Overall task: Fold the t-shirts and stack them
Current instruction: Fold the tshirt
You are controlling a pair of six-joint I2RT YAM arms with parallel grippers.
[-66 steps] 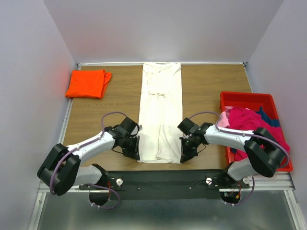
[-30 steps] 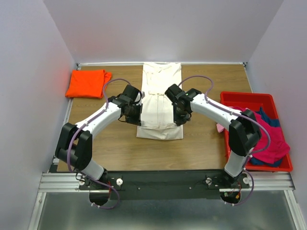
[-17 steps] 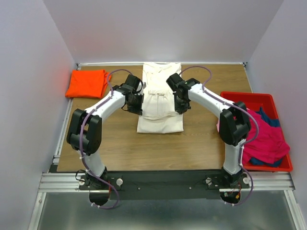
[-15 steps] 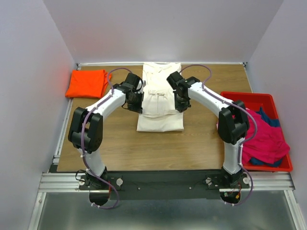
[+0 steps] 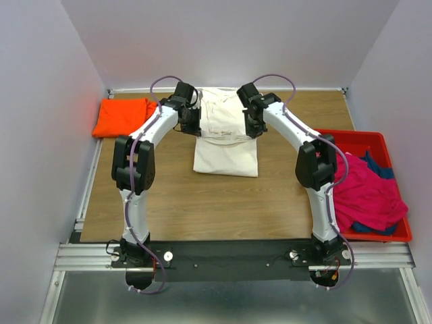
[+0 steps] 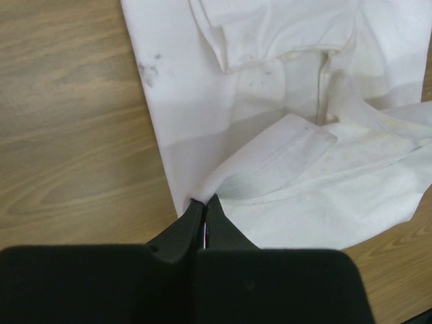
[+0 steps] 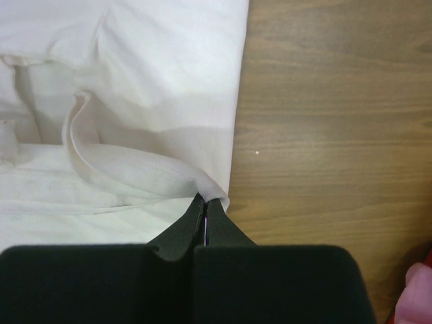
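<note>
Top view with both wrist views. The cream-white t-shirt point(image 5: 225, 145) lies lengthwise at the middle of the table point(image 5: 202, 209), its far end reaching the far edge and its near part doubled over on itself. The left gripper point(image 6: 204, 219) is clenched on the left corner of the lifted hem, and the right gripper point(image 7: 204, 214) is clenched on the right corner; in each wrist view only a thin lip of cloth shows between the closed fingertips. Judged risk: so shallow a pinch may let one corner slip, dropping that side and skewing the fold. A second risk is uneven travel of the two arms, which would lay the hem crooked or drag the lower layer off line. Both arms appear stretched far out over the table, so little reach seems to remain toward the far wall point(image 5: 226, 61), which stands just behind the shirt's collar end. Bare wood lies on both sides of the shirt. The folded orange t-shirt point(image 5: 123, 116) sits well apart at the far left corner. The red bin point(image 5: 347, 137), holding the magenta t-shirt point(image 5: 368, 196), stands at the right edge, apart from the cloth. The widest open room lies on the near side, toward the arm bases.
</note>
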